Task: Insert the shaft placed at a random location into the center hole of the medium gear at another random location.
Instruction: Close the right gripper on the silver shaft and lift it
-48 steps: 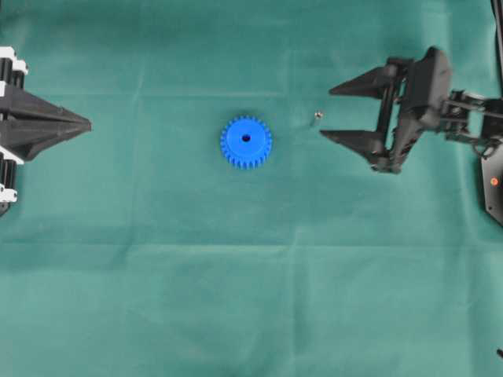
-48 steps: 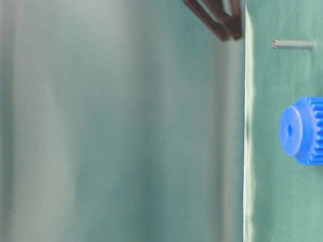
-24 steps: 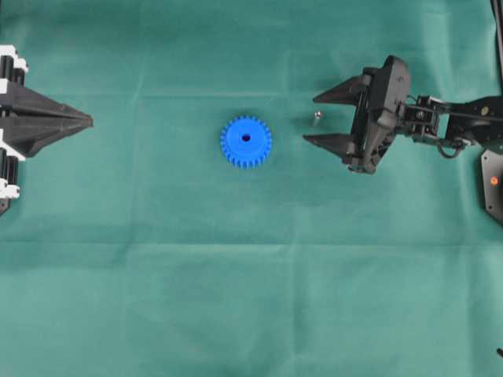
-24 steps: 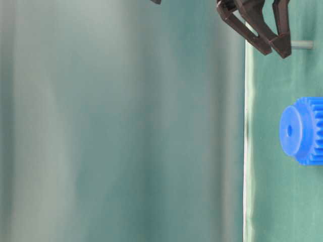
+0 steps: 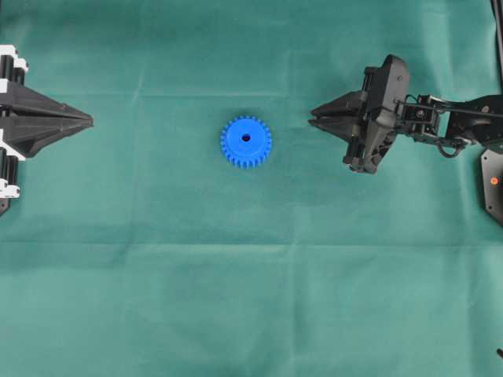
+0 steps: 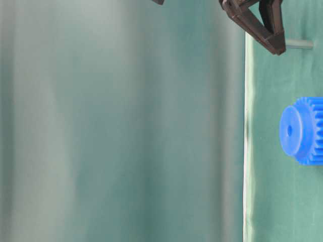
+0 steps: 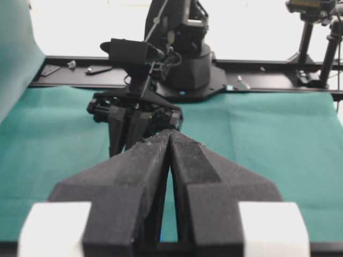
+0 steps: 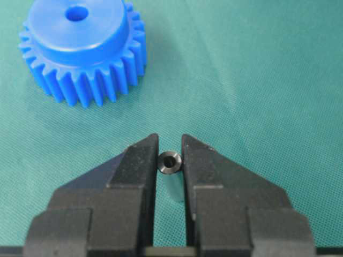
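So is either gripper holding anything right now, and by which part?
The right gripper pinches the shaft near its top end, standing upright between the fingertips. The left gripper is shut on nothing.

Overhead view: looks straight down, far. Table-level view: rotated sideways, close. 2 wrist views look along their own fingers. All show the blue gear, the left wrist view only a sliver of it.

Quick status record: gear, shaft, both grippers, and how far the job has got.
gear: flat on the cloth, hub up, hole empty
shaft: standing upright between the right fingertips, apart from the gear
right gripper: shut on the shaft
left gripper: shut, empty, parked at the left edge
stage: shaft gripped, not yet inserted
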You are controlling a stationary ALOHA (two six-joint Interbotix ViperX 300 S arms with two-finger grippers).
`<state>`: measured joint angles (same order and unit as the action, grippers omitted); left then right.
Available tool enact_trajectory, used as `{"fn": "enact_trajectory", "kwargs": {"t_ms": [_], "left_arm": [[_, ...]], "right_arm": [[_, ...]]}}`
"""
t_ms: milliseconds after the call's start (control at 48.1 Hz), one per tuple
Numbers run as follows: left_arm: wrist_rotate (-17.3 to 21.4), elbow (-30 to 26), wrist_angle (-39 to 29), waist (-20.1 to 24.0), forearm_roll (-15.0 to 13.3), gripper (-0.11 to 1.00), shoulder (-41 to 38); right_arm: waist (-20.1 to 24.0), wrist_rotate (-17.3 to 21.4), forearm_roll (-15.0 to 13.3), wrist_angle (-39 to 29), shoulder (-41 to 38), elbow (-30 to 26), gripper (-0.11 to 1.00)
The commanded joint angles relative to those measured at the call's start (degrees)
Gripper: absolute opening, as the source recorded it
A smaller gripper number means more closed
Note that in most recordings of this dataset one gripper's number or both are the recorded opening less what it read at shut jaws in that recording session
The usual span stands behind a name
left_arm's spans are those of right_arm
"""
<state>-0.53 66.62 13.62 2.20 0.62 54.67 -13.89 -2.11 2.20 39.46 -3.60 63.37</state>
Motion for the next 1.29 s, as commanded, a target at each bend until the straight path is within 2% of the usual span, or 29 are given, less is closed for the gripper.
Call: {"fn": "enact_trajectory", "kwargs": {"t_ms": [0, 333, 728, 1269], "left_arm": [[-0.1, -1.0, 0.3, 0.2, 0.2, 0.0, -0.4], [-0.2, -1.0, 0.2, 0.2, 0.2, 0.0, -0.4], [-0.2, -1.1, 0.1, 0.2, 0.2, 0.0, -0.4], [-0.2, -1.0, 0.2, 0.2, 0.2, 0.0, -0.4]], "right_arm": [[-0.3, -0.9, 0.2, -0.5, 0.5, -0.4, 0.13], [-0.3, -0.9, 0.1, -1.4, 2.5, -1.4, 0.13], [-0.3, -1.6, 0.1, -13.0, 13.1, -4.0, 0.13], [0.1, -1.1, 0.2, -14.4, 12.6, -5.4, 0.13]]}}
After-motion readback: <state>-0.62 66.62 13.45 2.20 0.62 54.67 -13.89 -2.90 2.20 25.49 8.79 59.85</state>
